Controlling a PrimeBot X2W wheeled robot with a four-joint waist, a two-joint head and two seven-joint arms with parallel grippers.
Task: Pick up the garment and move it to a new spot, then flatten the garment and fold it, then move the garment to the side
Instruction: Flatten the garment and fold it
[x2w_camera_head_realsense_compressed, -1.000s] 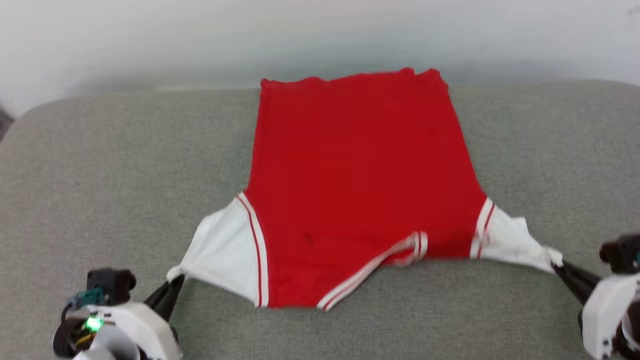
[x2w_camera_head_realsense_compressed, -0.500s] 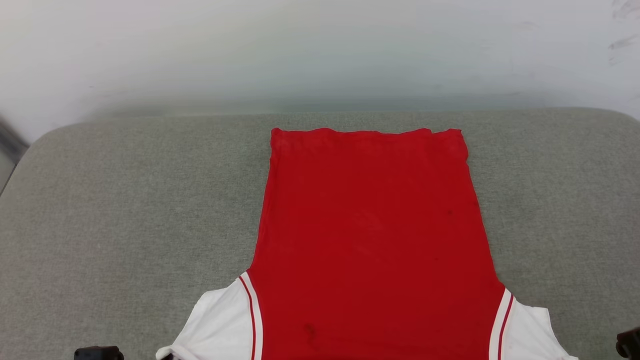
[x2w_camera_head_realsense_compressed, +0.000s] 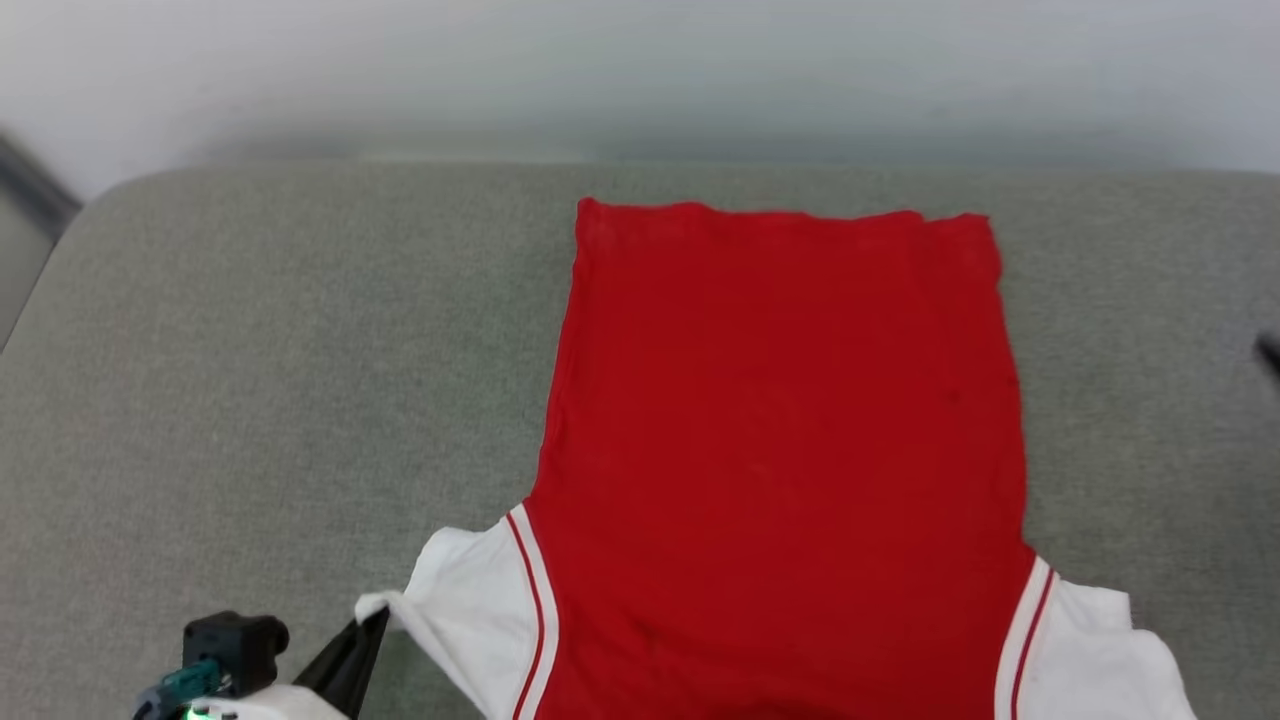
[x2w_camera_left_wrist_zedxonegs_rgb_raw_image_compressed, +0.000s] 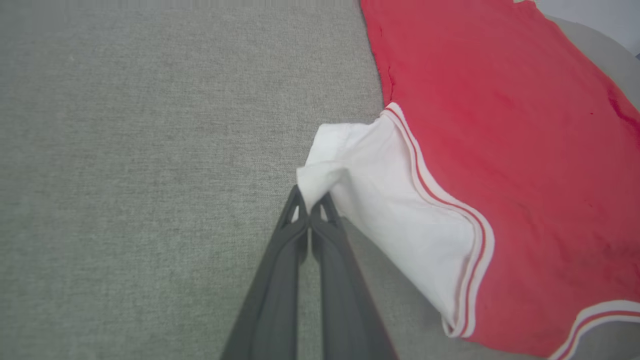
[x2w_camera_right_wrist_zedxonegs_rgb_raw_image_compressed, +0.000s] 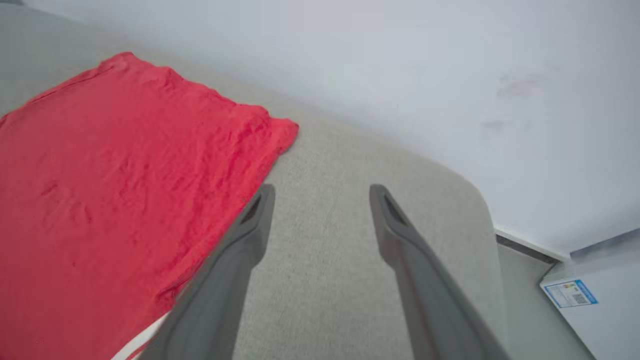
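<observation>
Red jersey-style garment (x2w_camera_head_realsense_compressed: 780, 450) w/ white sleeves is lying flat on grey fabric-covered worktop (x2w_camera_head_realsense_compressed: 250, 350). L tool (x2w_camera_left_wrist_zedxonegs_rgb_raw_image_compressed: 310, 202) is pinching white sleeve tip (x2w_camera_left_wrist_zedxonegs_rgb_raw_image_compressed: 320, 175); R tool (x2w_camera_right_wrist_zedxonegs_rgb_raw_image_compressed: 320, 192) is hovering spread wide, holding nothing, beside garment's red edge.

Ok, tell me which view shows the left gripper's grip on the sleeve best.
The left wrist view: the left gripper is shut on the corner of the white sleeve, close and central. The head view has that pinch small at its lower-left edge. The right wrist view looks across the red body of the garment.
</observation>
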